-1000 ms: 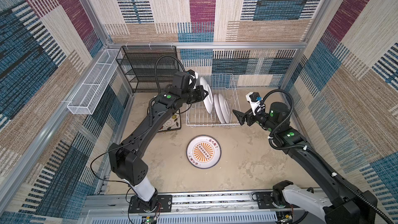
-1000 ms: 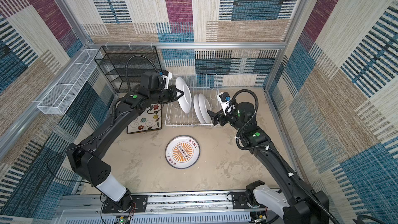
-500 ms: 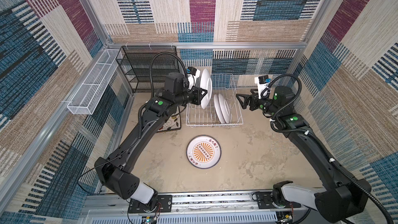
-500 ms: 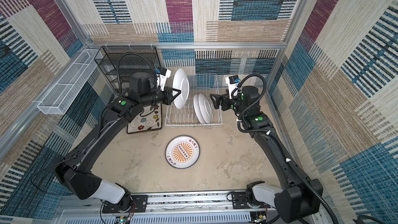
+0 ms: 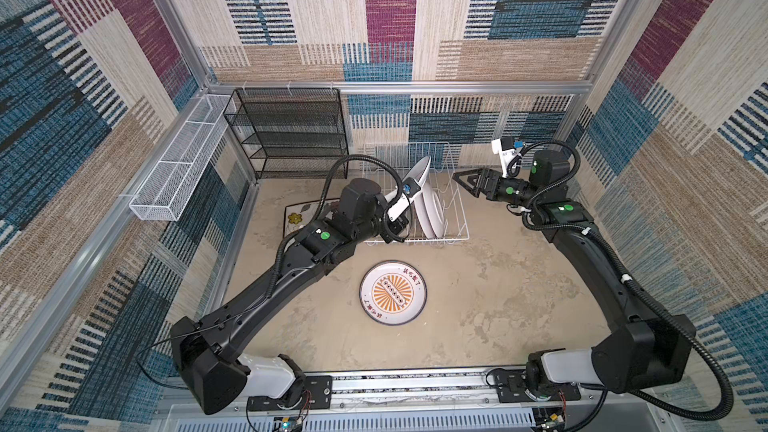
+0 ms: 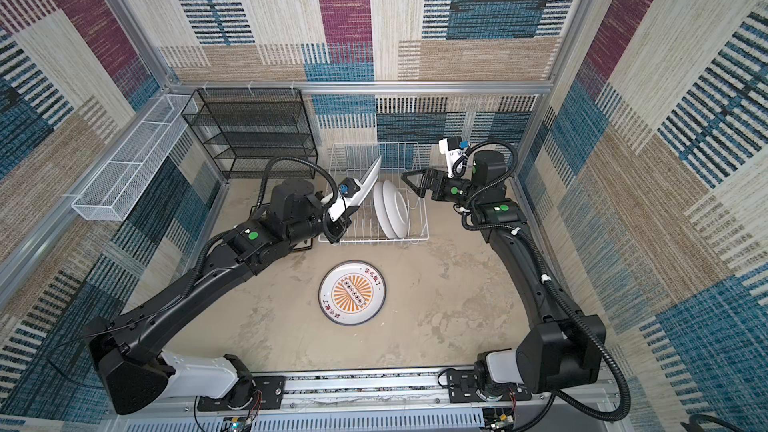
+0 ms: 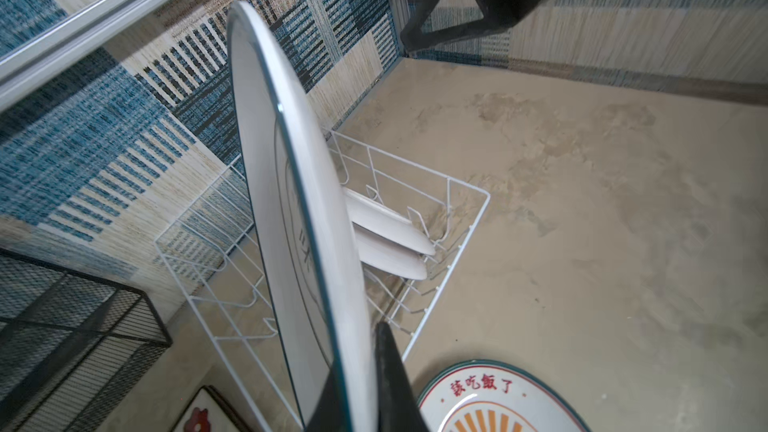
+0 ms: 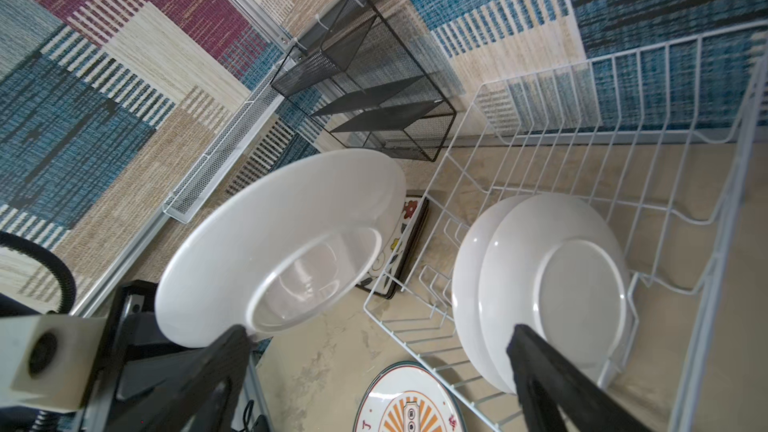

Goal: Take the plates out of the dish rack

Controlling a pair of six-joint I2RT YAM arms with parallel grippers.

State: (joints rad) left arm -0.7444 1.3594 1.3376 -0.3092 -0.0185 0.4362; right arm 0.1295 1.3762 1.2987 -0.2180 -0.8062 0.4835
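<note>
1. On the left, the square plates (image 5: pixel 296 218) lie flat on the table, just beside the dish rack (image 5: pixel 440 238). The left arm partly hides them.
2. The left gripper (image 7: pixel 357 384) is closed tight on the lower rim of a round white plate (image 6: pixel 370 178). This plate is on its edge, tilted, and it seems lifted free above the left part of the rack.
3. I think the coming move turns on this: the held plate is on edge but must end flat, so it has to turn while it goes toward the right gripper.
4. Two round plates (image 8: pixel 552 284) stand close together in the right part of the rack. Their backs face the right side.
5. The right gripper (image 5: pixel 464 185) has its jaws wide apart and holds nothing. It hovers near the right side of the rack, and it is the nearer one to these two plates.
6. The table (image 5: pixel 498 284) is flat, sand-coloured and mostly bare. A printed plate (image 5: pixel 392 297) lies face up in front of the rack, with free room on both sides of it.
</note>
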